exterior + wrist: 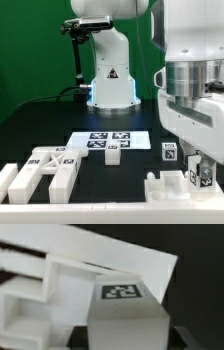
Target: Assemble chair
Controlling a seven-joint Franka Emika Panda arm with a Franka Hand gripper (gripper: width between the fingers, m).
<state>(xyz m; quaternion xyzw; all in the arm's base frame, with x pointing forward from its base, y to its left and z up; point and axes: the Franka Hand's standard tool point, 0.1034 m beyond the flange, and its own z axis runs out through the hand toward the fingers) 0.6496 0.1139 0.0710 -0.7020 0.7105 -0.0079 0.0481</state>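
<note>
Loose chair pieces [42, 170] are lying at the exterior view's left, and the marker board [105, 139] is sitting mid-table. At the right, the gripper [197, 170] is clenching a tagged chair post [122, 308] (tag facing the wrist camera), holding it just beside a white chair slab [162, 189].

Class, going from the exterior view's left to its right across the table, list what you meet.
cluster of white chair parts → marker board → small tagged block → gripper
</note>
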